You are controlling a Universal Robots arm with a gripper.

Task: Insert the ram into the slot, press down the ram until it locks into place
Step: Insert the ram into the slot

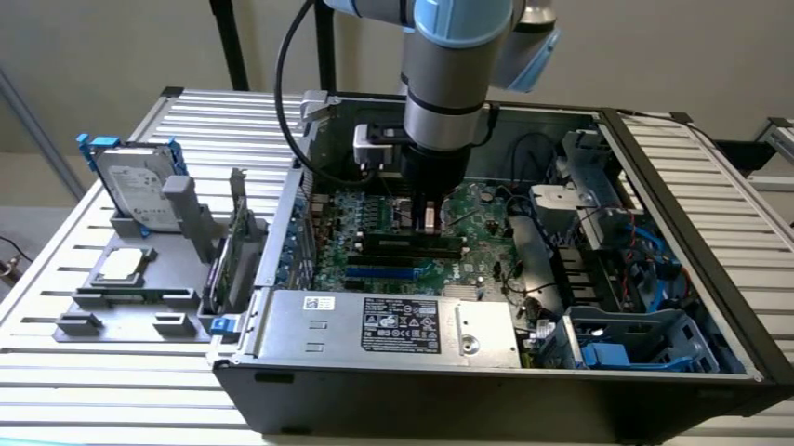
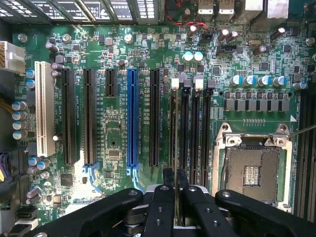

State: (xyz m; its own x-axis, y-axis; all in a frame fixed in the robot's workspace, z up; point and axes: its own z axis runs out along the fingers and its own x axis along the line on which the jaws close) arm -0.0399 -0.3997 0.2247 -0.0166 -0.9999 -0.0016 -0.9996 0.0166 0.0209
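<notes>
My gripper [image 2: 176, 180] is shut on the ram [image 2: 176, 128], which shows edge-on in the wrist view as a thin dark strip between the two black fingers [image 2: 165, 200]. The ram lies along the slot [image 2: 173, 140], the outermost of several parallel black sockets, with a white end clip [image 2: 174, 83] at its far end. I cannot tell how deep the ram sits. In the exterior view the gripper [image 1: 429, 221] reaches down into the open computer case, right over the dark ram [image 1: 407, 244] on the green motherboard [image 1: 478, 209].
The empty CPU socket [image 2: 249, 173] lies beside the memory slots. A long blue slot [image 2: 132, 118] and black expansion slots run on their other side. A silver power supply [image 1: 385, 325] fills the case front. A hard drive [image 1: 137, 186] stands on a grey fixture at the exterior view's left.
</notes>
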